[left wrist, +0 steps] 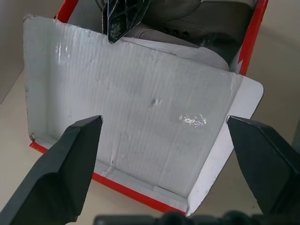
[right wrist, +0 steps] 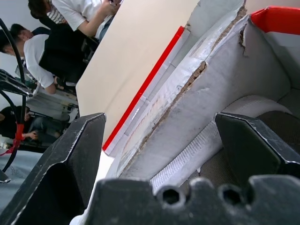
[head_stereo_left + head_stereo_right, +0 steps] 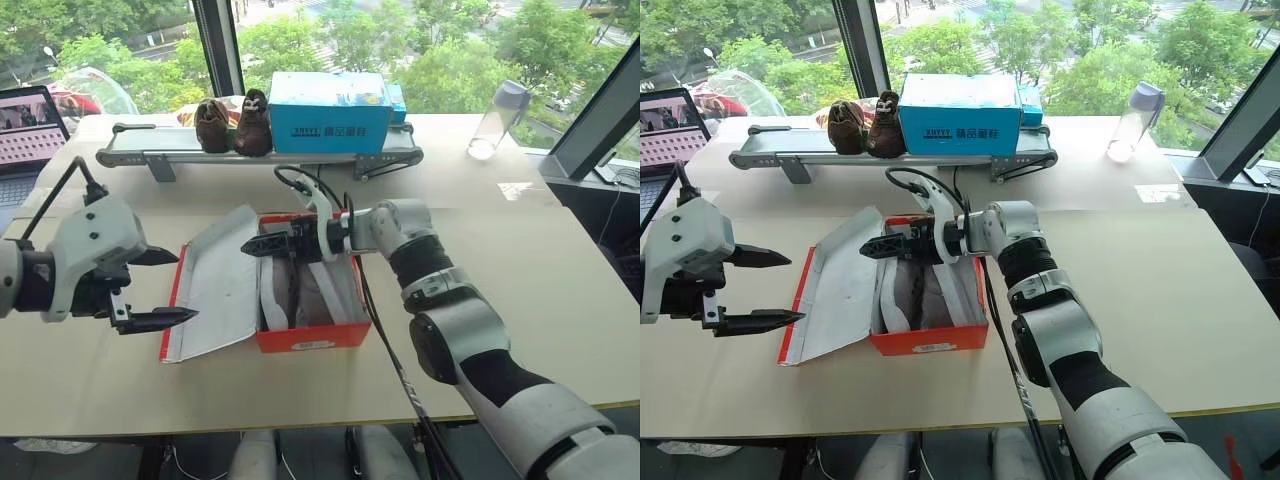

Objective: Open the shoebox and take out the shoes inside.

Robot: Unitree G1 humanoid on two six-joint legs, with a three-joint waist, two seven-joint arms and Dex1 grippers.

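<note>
Beyond the windows trees are showing while, from the head view, I am seeing the shoebox (image 3: 300,338) lying already open mid-table, the shoes (image 3: 300,290) waiting inside, my right gripper (image 3: 262,245) hanging spread and empty over them; the left wrist view is showing my left gripper (image 1: 164,136) gaping, holding nothing.

Blue rectangular cardboard box (image 3: 960,113) on the grey conveyor strip (image 3: 780,153) at the back of the worktop: dark print (image 3: 960,132) on its front face, Latin letters on one side, roughly "XHYYY", then Chinese characters, too small to read surely. Red cardboard shoebox (image 3: 311,338), front wall: small white sticker (image 3: 313,344), print not legible. Open laptop (image 3: 30,125) at the left edge: screen with rows of small pinkish tiles, no readable words. No other text readable.
</note>
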